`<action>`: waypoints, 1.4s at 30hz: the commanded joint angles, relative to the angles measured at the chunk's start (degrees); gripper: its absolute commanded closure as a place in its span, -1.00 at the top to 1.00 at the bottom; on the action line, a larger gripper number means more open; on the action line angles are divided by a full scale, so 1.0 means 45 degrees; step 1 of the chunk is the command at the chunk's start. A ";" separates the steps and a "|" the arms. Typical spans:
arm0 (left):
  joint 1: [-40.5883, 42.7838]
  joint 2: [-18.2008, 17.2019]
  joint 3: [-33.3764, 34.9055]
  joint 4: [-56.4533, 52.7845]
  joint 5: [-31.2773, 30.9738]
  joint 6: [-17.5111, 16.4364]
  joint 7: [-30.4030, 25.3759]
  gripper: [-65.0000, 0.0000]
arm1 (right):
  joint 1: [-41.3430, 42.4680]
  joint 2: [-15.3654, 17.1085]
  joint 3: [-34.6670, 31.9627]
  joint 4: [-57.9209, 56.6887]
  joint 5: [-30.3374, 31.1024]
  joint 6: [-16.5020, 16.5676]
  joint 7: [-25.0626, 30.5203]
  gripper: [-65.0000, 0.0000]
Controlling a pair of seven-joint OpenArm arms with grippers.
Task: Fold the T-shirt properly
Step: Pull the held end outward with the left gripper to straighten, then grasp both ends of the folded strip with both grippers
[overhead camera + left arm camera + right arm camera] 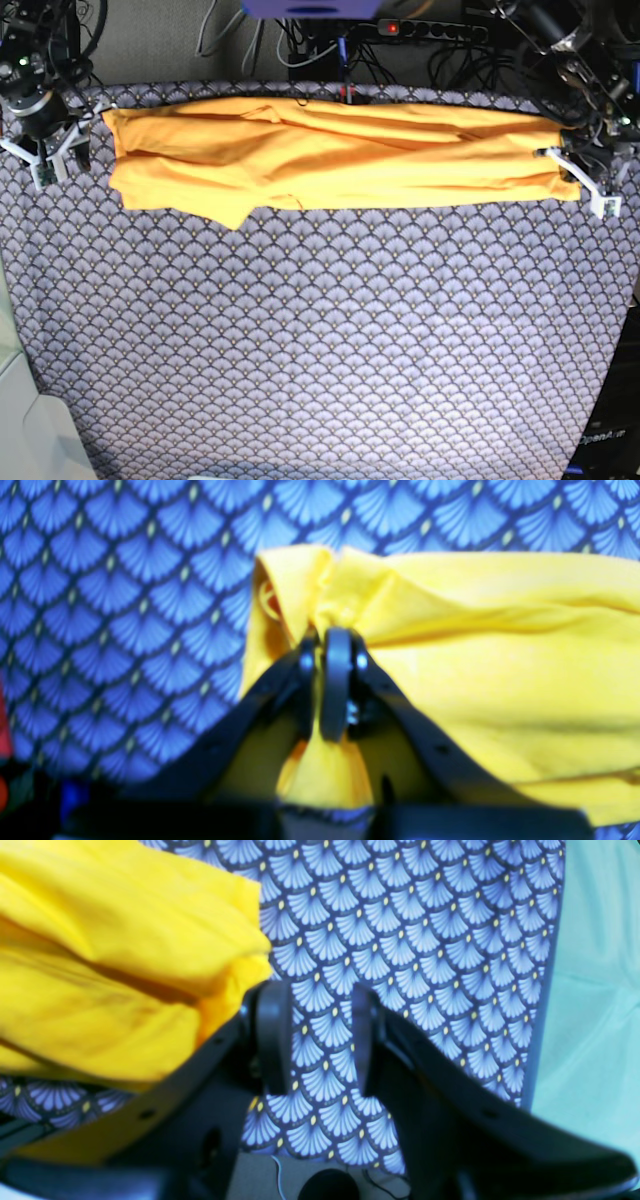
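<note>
The T-shirt (330, 155) lies in a long band across the far side of my patterned table cloth (320, 340). My left gripper (334, 645) pinches its end. My right gripper (320, 1035) hangs spread beside the other end, holding nothing.

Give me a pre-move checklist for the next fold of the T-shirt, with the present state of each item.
1. Left gripper shut on the T-shirt: ok, fabric is bunched between its fingers.
2. Right gripper holding the shirt: not ok, its jaws stand apart with only table cloth showing between them; the shirt lies just beside one finger.
3. Shirt stretched out across the far side of the table: ok, it lies as a long band.
4. Shirt flat: not ok, long creases run along it and a flap hangs lower near the right arm's end.
5. Table cloth in front of the shirt free for folding: ok.
</note>
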 commanded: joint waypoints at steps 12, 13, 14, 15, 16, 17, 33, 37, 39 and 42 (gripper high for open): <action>-0.0082 -0.0186 -0.0028 0.0159 0.0029 0.0065 -0.0090 -0.41 | -0.0057 -0.0146 0.0082 0.0791 0.0286 -0.0055 0.0240 -0.35; -0.0082 -0.0186 -0.0028 0.0199 0.0029 0.0065 -0.0090 -0.31 | -0.0076 -0.0224 0.0062 0.0869 0.0404 -0.0055 0.0240 -0.35; -0.0082 -0.0166 -0.0028 0.0238 0.0029 0.0065 -0.0090 -0.24 | -0.0076 -0.0283 0.0062 0.0888 0.0521 -0.0055 0.0240 -0.35; -0.0082 -0.0166 -0.0028 0.0238 0.0029 0.0065 -0.0090 -0.22 | -0.0076 -0.0283 0.0043 0.0908 0.0579 -0.0055 0.0240 -0.35; -0.0082 -0.0166 -0.0028 0.0238 0.0029 0.0065 -0.0090 -0.22 | -0.0057 -0.0303 -0.0075 0.0908 0.0599 -0.0055 0.0240 -0.35; -0.0082 -0.0166 -0.0028 0.0238 0.0029 0.0065 -0.0090 -0.22 | -0.0057 -0.0342 -0.0211 0.0908 0.0599 -0.0055 0.0240 -0.35; -0.0063 -0.0205 -0.0067 0.0257 0.0029 0.0065 0.0301 -0.15 | 0.0021 -0.0342 -0.1051 0.0791 0.0560 -0.0055 0.0221 -0.35; -0.0160 -0.0186 -0.0731 0.0843 0.0029 0.0065 0.0848 0.22 | 0.0021 -0.0322 -0.1188 0.0791 0.0560 -0.0055 0.0221 -0.35; -0.0160 -0.0186 -0.0848 0.1293 0.0029 0.0065 0.0848 0.49 | 0.0021 -0.0322 -0.1247 0.0791 0.0560 -0.0055 0.0221 -0.35; -0.0160 -0.0186 -0.0848 0.1507 0.0029 0.0065 0.0750 0.81 | 0.0041 -0.0322 -0.1266 0.0771 0.0560 -0.0055 0.0221 -0.35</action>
